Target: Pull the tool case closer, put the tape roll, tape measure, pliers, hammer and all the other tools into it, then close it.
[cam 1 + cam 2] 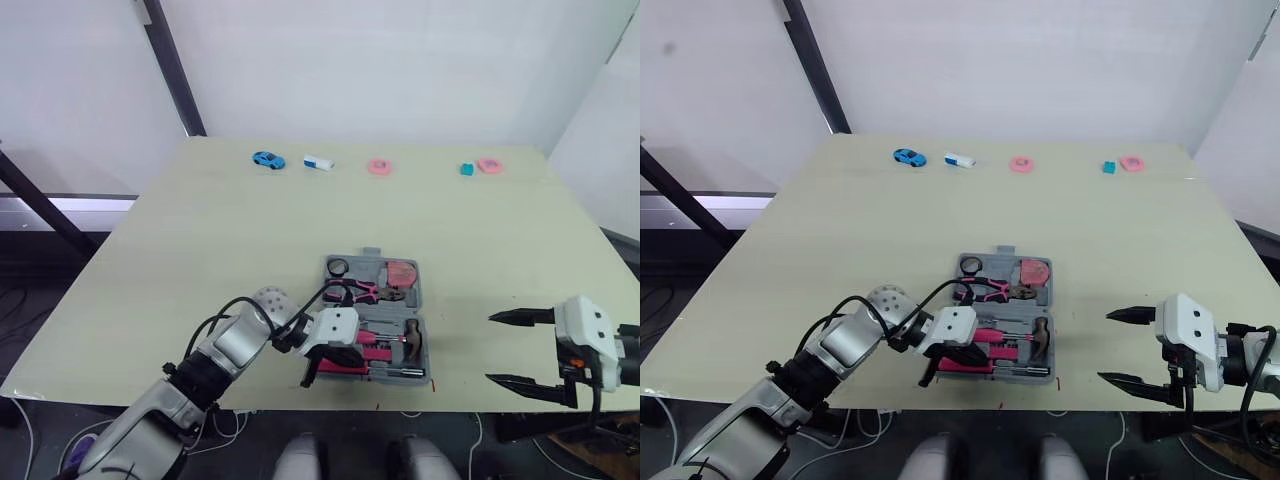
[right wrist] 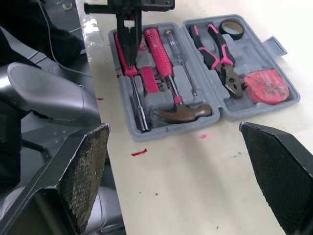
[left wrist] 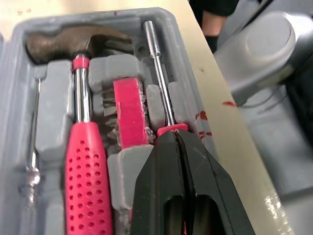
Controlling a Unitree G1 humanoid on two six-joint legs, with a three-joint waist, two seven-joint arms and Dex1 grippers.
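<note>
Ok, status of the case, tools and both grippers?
Tool case: open, flat near the table's front edge.
Hammer: seated in the case.
Pliers: in the case.
Tape roll: in the case.
Tape measure: in the case.
Driver: in its slot.
Left gripper: shut, tips on the driver's handle.
Right gripper: open, empty, beside the case.

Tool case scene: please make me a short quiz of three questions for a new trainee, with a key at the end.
1. True or false: the tool case lies shut on the table.
2. The left gripper is down over the near half of the case. Its fingers are: A. shut together; B. spread wide; C. hidden from view.
3. Fill in: the pliers share their half of the case with the tape roll and the ____.

Key
1. False: it lies open.
2. A.
3. tape measure.
</note>
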